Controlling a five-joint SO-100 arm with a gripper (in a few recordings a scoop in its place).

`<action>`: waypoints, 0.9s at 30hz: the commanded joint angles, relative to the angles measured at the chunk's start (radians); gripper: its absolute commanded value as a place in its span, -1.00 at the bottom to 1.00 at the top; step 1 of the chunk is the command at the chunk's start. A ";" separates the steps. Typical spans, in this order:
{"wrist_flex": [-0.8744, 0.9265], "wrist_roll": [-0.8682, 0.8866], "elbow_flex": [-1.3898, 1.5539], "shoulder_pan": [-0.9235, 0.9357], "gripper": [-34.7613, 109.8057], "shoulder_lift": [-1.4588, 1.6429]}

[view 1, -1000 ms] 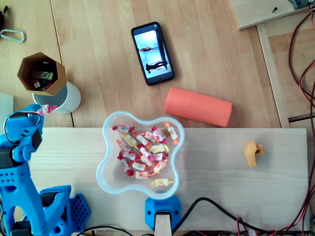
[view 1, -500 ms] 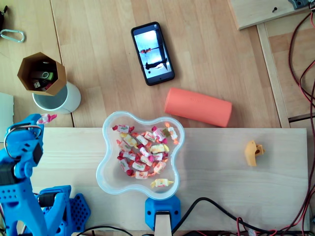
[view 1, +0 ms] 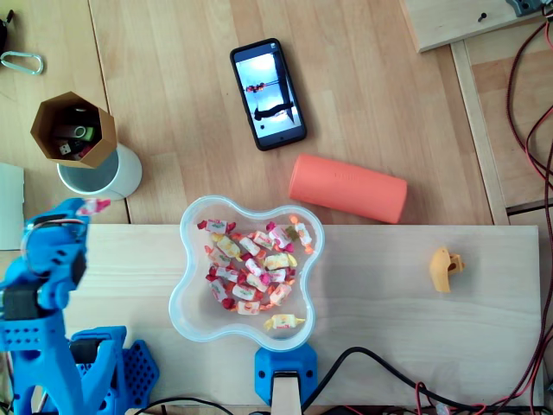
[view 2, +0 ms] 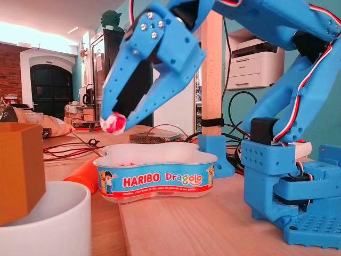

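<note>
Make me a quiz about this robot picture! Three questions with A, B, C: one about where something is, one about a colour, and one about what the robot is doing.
1. In the overhead view, where is the phone?
A. higher up than the orange roll
B. below the orange roll
C. on top of the orange roll

2. What colour is the robot arm?
A. red
B. blue
C. green

3. What are the jaws doing?
A. hanging open, holding nothing
B. pinching a wrapped candy
C. gripping the phone

Answers:
1 A, it lies apart from the roll, nearer the top edge.
2 B, every arm part is blue.
3 B, the candy sits between the jaw tips.
</note>
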 commanded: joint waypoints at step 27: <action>-0.295 0.011 0.164 0.060 -0.56 -0.026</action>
